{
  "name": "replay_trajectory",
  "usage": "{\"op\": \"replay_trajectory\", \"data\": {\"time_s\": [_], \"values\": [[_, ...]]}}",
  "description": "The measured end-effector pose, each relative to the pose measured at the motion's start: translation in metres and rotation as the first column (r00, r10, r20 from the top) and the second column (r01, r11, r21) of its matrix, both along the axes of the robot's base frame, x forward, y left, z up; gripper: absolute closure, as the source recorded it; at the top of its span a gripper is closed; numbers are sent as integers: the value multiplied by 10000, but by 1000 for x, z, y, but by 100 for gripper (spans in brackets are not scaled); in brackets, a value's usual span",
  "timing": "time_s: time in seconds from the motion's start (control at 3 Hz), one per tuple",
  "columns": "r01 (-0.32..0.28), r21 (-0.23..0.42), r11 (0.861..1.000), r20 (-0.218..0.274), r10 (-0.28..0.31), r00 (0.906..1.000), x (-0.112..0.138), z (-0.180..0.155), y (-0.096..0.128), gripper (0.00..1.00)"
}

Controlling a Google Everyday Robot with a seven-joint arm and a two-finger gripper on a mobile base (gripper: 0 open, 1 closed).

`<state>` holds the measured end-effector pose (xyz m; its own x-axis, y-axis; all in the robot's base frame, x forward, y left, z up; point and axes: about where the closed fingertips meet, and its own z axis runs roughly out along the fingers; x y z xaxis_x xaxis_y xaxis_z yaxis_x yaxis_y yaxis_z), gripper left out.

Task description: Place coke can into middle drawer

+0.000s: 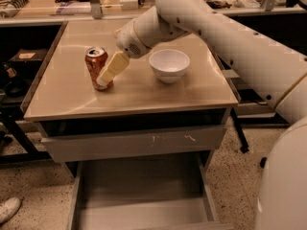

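The coke can (94,63), red with a silver top, stands upright on the left part of the tan cabinet top (144,92). My gripper (108,73) reaches down from the white arm (192,18) and lies against the can's right front side, partly covering it. The middle drawer (139,190) is pulled open below at the bottom of the view; its plain grey floor holds nothing.
A white bowl (169,64) sits on the cabinet top just right of the gripper. A grey drawer front with pale scratch marks (129,145) sits above the open drawer. Cluttered benches stand behind, and a shoe (8,209) lies on the floor at lower left.
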<state>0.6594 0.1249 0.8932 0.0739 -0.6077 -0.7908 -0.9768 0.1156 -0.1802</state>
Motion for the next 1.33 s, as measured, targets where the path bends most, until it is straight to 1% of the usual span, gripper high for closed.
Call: {"op": "replay_trajectory", "data": {"time_s": [0.33,0.67,1.0,1.33], "values": [[-250,64,9997,57,250,9997,10,0,12,0],[-391,61,9992,-384,393,9985,-3,-10,23,0],[-392,60,9992,-385,394,9985,-3,-10,23,0],[-715,-381,9967,-454,697,9965,-9,-15,33,0]]}}
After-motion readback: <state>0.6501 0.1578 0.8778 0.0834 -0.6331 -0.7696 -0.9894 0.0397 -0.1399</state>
